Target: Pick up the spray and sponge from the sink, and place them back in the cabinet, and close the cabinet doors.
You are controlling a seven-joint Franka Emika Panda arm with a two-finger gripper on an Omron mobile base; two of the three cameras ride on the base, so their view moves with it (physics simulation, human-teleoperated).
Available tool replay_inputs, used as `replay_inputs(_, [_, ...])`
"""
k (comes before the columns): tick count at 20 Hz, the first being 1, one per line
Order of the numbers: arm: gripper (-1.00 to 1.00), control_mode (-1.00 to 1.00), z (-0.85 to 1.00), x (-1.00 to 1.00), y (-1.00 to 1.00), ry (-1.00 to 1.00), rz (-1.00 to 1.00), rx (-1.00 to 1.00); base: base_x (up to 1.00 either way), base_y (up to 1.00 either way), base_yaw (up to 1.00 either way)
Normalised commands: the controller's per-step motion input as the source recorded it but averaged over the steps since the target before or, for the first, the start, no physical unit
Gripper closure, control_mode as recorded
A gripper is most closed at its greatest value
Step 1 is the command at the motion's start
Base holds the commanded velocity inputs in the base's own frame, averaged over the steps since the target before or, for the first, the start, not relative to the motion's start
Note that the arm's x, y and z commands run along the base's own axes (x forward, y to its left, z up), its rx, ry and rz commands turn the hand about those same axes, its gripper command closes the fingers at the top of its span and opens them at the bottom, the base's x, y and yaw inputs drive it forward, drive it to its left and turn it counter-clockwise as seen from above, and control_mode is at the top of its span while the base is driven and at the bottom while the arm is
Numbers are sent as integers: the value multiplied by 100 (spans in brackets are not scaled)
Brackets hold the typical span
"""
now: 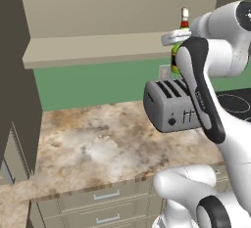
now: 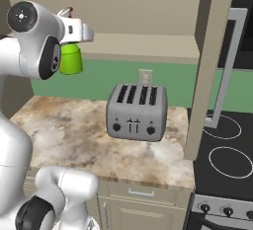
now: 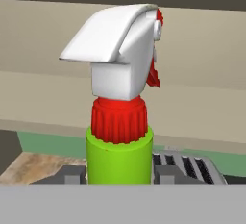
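Spray held high at the far left, over the bench.

The lime-green spray hangs upright in the air beside the white arm's upper joint, its white-and-red nozzle poking out above; the claw grips it at the neck. Below and to the right, a grey four-slot toaster stands on the marbled bench. A tall beige cabinet door with a silver bar handle rises right of the toaster, and a black stovetop lies at the far right.

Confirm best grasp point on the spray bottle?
The narrow green neck just under the red collar, from the side. The spray stands upright in the gripper, shut on it there; the wide white trigger head above keeps it from slipping down.
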Motion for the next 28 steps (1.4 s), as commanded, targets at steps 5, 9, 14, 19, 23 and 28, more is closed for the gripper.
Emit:
replay_inputs(5, [100, -100, 14, 31, 0, 0, 0, 0, 0, 0, 0])
replay_inputs(9, [100, -100, 3, 38, 0, 0, 0, 0, 0, 0, 0])
replay_inputs(14, [100, -100, 0, 41, 0, 0, 0, 0, 0, 0, 0])
replay_inputs(19, [100, -100, 0, 41, 0, 0, 0, 0, 0, 0, 0])
replay_inputs(23, [100, -100, 0, 49, 0, 0, 1, 0, 0, 0, 0])
replay_inputs(28, [100, -100, 0, 46, -4, 0, 9, 0, 0, 0, 0])
